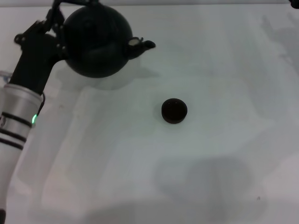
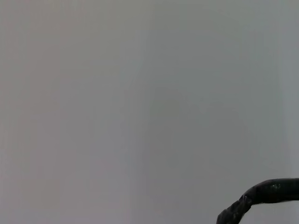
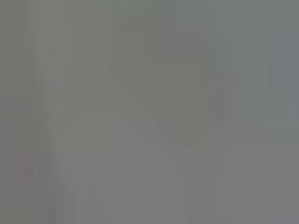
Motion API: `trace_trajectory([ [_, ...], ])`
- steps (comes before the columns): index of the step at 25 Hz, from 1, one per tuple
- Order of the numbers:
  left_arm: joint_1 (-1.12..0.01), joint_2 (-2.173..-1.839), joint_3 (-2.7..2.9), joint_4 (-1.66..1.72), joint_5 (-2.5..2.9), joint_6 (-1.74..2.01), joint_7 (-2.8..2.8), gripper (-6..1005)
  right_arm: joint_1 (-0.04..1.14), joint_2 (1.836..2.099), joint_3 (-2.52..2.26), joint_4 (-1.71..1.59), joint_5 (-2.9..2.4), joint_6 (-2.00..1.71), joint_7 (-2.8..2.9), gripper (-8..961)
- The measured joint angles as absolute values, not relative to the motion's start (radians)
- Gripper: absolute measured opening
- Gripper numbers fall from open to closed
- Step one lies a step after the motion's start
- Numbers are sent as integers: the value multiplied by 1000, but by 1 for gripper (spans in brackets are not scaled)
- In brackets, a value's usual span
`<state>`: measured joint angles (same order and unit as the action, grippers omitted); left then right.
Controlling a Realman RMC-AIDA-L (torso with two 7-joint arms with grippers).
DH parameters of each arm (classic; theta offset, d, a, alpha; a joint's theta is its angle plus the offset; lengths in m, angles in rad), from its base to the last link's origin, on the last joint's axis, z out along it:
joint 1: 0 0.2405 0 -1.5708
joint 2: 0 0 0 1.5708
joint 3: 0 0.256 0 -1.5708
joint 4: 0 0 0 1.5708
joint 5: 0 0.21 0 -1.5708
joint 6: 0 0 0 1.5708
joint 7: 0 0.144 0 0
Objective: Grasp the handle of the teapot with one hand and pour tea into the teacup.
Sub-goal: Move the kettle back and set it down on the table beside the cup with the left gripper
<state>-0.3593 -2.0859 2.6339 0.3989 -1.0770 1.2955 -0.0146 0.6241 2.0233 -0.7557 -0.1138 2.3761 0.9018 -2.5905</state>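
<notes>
The table (image 1: 224, 60) lies white and bare around two dark things. The teapot (image 1: 96, 39) hangs lifted just beside the left gripper (image 1: 57, 18), its spout aimed toward the teacup (image 1: 174, 110), probably to be set back down on the table. The handle (image 2: 261, 196) sits by the fingers; they clamp it. The teacup stands well apart from them.
</notes>
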Motion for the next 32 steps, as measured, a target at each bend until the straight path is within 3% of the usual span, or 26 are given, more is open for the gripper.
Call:
trace_trajectory([
  [21,-176,-2089,2670,450,-1155,1289,-107,92,636,2024,-752,-141,2376,880,-2587,856],
  [32,-174,-2084,2671,434,-1160,1259,-106,108,638,2025,-752,-141,2376,870,-2587,856],
])
